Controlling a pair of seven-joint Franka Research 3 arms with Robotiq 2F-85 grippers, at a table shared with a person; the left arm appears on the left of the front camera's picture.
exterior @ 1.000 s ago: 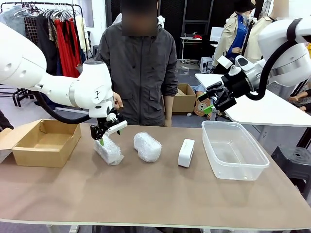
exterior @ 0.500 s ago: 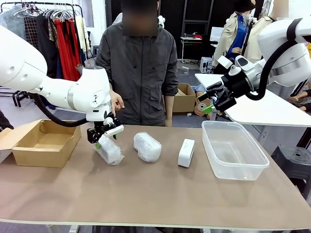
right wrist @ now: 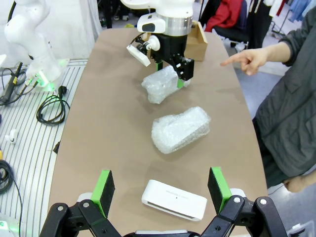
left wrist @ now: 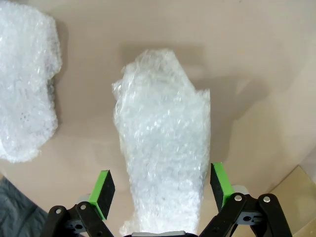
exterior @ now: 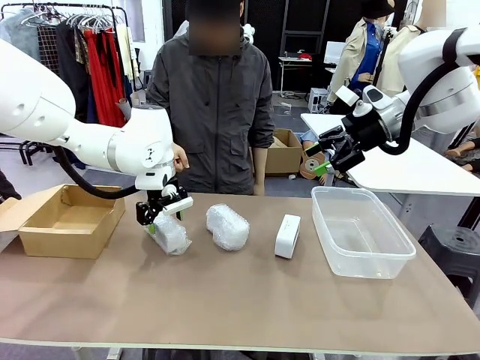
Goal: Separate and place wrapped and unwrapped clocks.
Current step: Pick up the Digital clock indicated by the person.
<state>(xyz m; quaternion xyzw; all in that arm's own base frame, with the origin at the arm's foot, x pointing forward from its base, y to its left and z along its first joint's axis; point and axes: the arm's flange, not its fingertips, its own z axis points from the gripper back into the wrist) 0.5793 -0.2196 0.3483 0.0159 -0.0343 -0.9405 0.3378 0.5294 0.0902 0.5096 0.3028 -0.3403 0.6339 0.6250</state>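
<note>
Left pincer (exterior: 159, 219), spread apart, straddled the blocky bubble-wrap bundle (exterior: 172, 235) on the surface (exterior: 225, 300); right pincer (exterior: 330, 162) hung aloft, likewise spread apart.

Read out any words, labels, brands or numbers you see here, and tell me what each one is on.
No readable text anywhere.
The blocky bubble-wrap bundle, the rounded bubble-wrap bundle and the bare white clock show no print that can be made out.
The cardboard box and the clear tub look plain too.
</note>
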